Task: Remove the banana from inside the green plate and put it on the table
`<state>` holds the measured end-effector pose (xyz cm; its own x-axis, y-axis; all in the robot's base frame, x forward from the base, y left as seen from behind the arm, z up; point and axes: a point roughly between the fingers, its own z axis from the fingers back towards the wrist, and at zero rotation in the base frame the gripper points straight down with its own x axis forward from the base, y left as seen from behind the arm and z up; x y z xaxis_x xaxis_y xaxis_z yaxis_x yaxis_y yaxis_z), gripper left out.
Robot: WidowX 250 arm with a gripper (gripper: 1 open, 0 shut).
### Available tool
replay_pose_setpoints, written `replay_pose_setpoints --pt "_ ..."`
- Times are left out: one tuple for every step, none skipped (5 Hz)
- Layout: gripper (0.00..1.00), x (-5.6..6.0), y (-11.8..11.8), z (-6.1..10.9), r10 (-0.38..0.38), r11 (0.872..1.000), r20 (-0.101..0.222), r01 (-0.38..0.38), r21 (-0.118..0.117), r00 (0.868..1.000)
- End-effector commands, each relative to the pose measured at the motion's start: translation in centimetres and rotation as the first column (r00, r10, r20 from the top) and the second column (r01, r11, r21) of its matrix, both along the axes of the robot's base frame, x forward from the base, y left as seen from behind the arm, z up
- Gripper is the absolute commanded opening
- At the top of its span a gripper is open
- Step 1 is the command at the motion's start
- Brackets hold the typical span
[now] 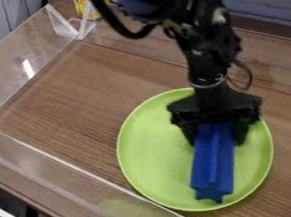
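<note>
The lime-green plate [150, 145] lies on the wood-grain table [91, 87] at the front right. A long blue ridged block [213, 168] rests in the plate's right half. My gripper [218, 123] hangs low over the block's far end, its black fingers [186, 125] spread wide on either side of that end, open with nothing held. The banana does not show; the gripper covers the spot at the block's far end.
Clear acrylic walls [23, 71] border the table on the left and front. A yellow cup [88, 3] stands beyond the back wall. Bare wood lies left of and behind the plate.
</note>
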<state>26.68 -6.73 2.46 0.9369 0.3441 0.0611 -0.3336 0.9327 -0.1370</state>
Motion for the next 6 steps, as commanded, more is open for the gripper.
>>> replay_pose_setpoints --pt "0.00 0.5 0.5 0.0 0.053 0.999 0.024 -0.053 -0.002 0.998" --pt "0.00 1.3 0.9 0.2 0.019 1.000 0.023 -0.020 0.005 1.000" --pt "0.00 2.0 1.3 0.7 -0.015 1.000 0.018 0.015 0.013 1.000" --pt "0.00 2.3 1.0 1.3 -0.077 0.997 0.010 0.077 0.023 0.997" --pt "0.00 2.6 0.6 1.7 -0.140 0.990 0.004 0.140 0.030 0.990" --pt "0.00 2.8 0.0 0.9 -0.224 0.974 -0.002 0.224 0.037 0.975"
